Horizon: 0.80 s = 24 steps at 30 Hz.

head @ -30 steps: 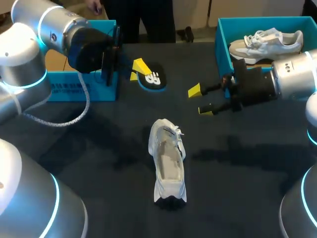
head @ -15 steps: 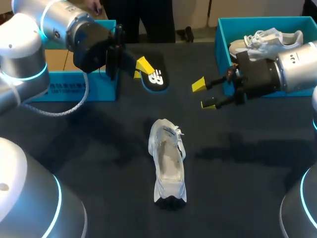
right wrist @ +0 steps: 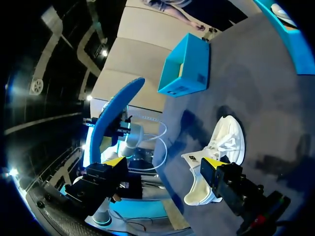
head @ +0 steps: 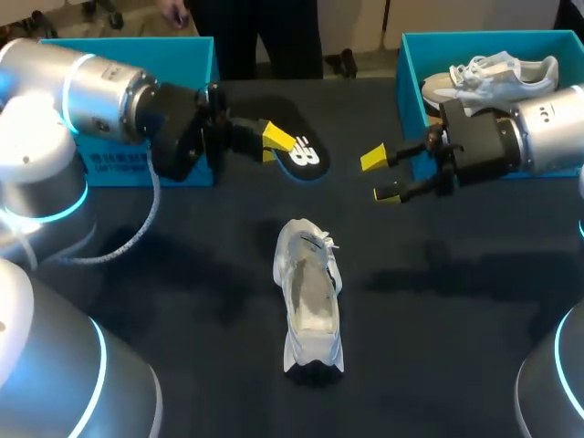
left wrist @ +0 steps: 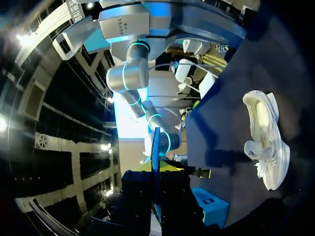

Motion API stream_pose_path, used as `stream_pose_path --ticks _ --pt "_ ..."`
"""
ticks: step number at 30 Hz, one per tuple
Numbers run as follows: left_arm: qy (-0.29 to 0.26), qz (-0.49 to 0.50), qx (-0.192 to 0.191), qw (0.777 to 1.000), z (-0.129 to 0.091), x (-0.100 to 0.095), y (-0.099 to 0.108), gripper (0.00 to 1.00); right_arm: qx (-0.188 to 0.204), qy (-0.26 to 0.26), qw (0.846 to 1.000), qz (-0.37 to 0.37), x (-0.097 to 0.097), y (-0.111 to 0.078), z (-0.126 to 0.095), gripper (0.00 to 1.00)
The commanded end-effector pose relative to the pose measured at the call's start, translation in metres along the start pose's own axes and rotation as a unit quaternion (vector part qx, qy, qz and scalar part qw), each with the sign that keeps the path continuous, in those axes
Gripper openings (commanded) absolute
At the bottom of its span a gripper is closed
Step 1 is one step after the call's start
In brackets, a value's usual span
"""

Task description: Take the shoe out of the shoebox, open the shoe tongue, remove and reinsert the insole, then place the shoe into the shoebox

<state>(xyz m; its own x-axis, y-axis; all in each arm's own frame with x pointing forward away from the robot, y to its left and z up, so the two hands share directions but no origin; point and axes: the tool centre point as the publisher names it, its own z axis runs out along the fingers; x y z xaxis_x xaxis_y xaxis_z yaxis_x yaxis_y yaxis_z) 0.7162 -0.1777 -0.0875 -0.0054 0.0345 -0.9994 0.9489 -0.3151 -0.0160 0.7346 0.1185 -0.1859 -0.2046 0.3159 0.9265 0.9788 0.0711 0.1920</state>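
A white shoe (head: 310,297) lies on the dark table, in the middle, its opening facing up. My left gripper (head: 276,139) is shut on a dark, blue-rimmed insole (head: 305,157) held above the table beyond the shoe. Seen from the left wrist, the insole (left wrist: 155,157) stands edge-on between the yellow tips, with the shoe (left wrist: 266,137) off to one side. My right gripper (head: 379,175) hangs open and empty to the right of the insole. The right wrist view shows the insole (right wrist: 115,113) in the left gripper (right wrist: 106,164) and the shoe (right wrist: 216,157) below.
A blue shoebox (head: 409,73) at the back right holds a second white shoe (head: 493,78), close behind my right arm. Another blue box (head: 137,164) stands at the back left, behind my left arm.
My left arm has swung the insole to the right and a little nearer the shoe. The right gripper has drifted slightly up and right, still open. The shoe has not moved.
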Motion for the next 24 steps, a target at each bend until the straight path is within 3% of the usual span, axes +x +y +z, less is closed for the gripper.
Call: stream_pose_path --ticks 1,6,17,24 --pt "-0.002 0.001 -0.061 0.998 0.002 0.002 -0.008 0.00 -0.001 0.002 1.000 0.006 -0.002 -0.002 -0.003 1.00" --pt "-0.002 0.001 -0.061 0.998 0.002 0.002 -0.008 0.00 -0.005 0.002 1.000 0.009 -0.001 -0.003 -0.005 1.00" --pt "0.011 0.044 -0.066 0.997 0.012 0.033 0.005 0.00 0.008 -0.009 1.000 0.003 0.012 0.006 -0.015 1.00" --pt "0.024 0.072 -0.052 0.996 0.015 0.045 -0.002 0.00 0.020 -0.017 1.000 -0.002 0.016 0.009 -0.022 1.00"
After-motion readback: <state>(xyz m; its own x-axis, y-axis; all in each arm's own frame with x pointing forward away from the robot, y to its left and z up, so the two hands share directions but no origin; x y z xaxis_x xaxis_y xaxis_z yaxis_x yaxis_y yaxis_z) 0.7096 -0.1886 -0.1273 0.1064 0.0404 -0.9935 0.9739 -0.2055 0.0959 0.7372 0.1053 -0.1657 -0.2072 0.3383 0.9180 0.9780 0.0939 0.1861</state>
